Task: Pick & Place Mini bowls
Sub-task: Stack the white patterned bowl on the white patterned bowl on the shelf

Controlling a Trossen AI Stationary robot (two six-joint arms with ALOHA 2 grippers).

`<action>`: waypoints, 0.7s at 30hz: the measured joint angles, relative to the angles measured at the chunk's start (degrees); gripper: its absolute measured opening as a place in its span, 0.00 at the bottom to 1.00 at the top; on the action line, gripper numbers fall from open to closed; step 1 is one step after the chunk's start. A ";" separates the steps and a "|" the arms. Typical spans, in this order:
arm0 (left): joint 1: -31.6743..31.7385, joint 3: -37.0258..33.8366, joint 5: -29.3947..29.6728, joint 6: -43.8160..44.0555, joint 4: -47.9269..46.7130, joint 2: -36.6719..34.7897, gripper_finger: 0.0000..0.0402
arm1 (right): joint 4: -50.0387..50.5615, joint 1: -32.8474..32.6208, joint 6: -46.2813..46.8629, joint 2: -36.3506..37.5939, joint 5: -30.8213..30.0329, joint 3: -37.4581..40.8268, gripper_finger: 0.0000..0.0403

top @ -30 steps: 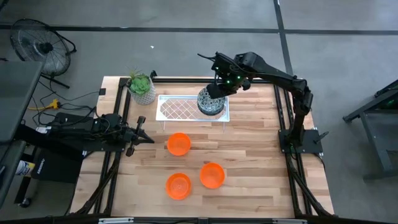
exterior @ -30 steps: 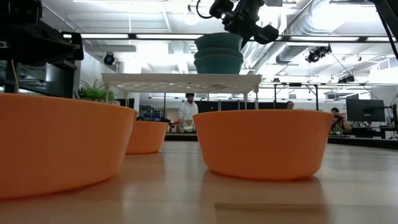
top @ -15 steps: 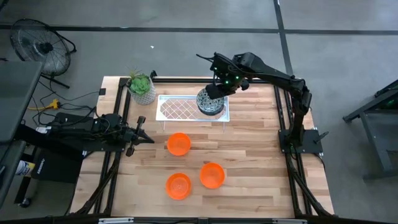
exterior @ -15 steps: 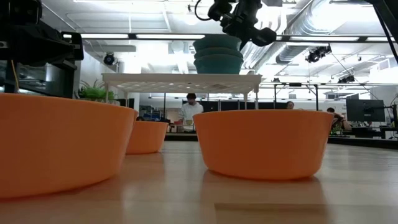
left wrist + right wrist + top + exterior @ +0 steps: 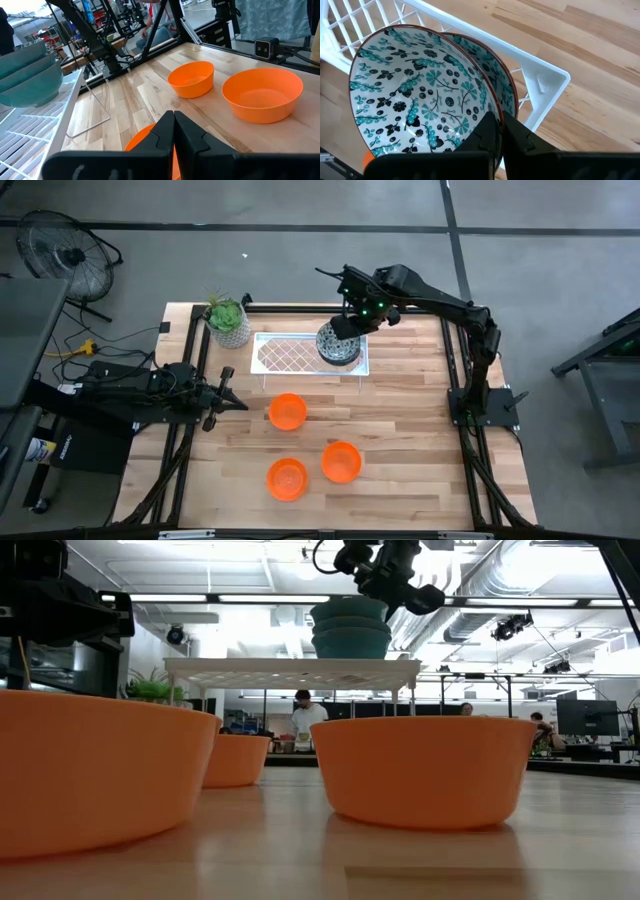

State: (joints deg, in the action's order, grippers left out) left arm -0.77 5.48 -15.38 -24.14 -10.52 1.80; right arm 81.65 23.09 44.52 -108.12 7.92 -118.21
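Note:
A stack of white mini bowls with a dark blue-green pattern (image 5: 338, 345) (image 5: 350, 628) stands on the right end of the white wire rack (image 5: 300, 356). My right gripper (image 5: 349, 328) (image 5: 496, 125) reaches down from the far right and is shut on the top bowl (image 5: 420, 100). Three orange mini bowls (image 5: 287, 411) (image 5: 341, 461) (image 5: 287, 478) rest on their bases on the wooden table in front of the rack. My left gripper (image 5: 240, 405) (image 5: 173, 117) is shut and empty, level at the table's left edge, pointing right. My right gripper pinches the top patterned bowl's rim (image 5: 492, 110), on its far right side. One finger (image 5: 482, 135) is inside the bowl and the other outside. The fingers slant down from above. The bowl sits nested in the stack, slightly tilted against the bowl below (image 5: 507, 95).
A green plant in a white pot (image 5: 228, 321) stands at the rack's far left end. The rack's left part (image 5: 280, 356) is bare lattice. Black frame rails (image 5: 460, 370) run along the table's left and right sides. People stand in the room beyond (image 5: 305, 720).

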 joint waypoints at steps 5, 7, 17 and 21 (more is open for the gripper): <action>0.00 0.01 0.01 0.00 0.00 -0.02 0.00 | 0.79 -0.02 0.70 -0.20 -0.02 0.00 0.00; 0.01 0.00 0.00 0.00 0.00 -0.02 0.00 | 0.79 0.00 1.42 -0.35 0.00 0.00 0.00; 0.01 -0.01 0.02 0.00 0.02 0.00 0.00 | 0.72 0.01 2.01 -1.42 -0.11 0.00 0.00; 0.01 0.01 0.00 0.00 0.02 -0.01 0.00 | 0.75 0.02 2.01 -1.42 -0.13 0.00 0.00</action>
State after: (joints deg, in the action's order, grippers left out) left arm -0.75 5.50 -15.38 -24.14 -10.50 1.79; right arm 82.39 23.11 46.52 -109.54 7.79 -118.21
